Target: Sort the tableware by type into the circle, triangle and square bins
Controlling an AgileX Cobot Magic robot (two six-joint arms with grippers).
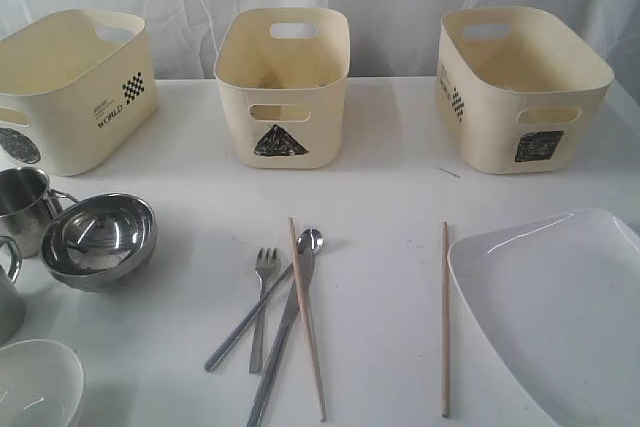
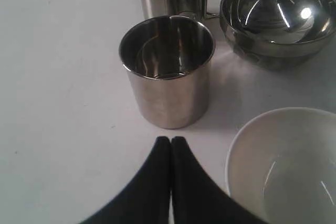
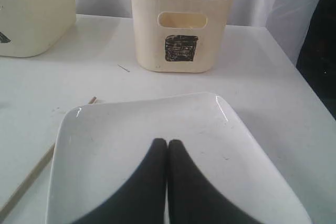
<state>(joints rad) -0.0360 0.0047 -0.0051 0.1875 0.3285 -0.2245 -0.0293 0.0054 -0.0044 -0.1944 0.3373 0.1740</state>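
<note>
Three cream bins stand along the back: circle bin [image 1: 70, 87], triangle bin [image 1: 283, 87], square bin [image 1: 520, 87]. At the left are two steel mugs [image 1: 22, 209] [image 2: 168, 72], a steel bowl [image 1: 100, 240] and a small white bowl [image 1: 35, 385]. In the middle lie the fork [image 1: 262, 297], spoon [image 1: 262, 299], knife [image 1: 285, 327] and one chopstick [image 1: 306, 317]; the other chopstick [image 1: 445, 317] lies beside the white plate [image 1: 560, 307]. My left gripper [image 2: 171, 141] is shut and empty, just short of the near mug. My right gripper [image 3: 167, 143] is shut and empty over the plate [image 3: 157, 124]. Neither gripper shows in the exterior view.
The white table [image 1: 400, 197] ends at a white curtain behind the bins. In the right wrist view the table's edge [image 3: 310, 93] drops off to a dark area beside the square bin [image 3: 181, 22].
</note>
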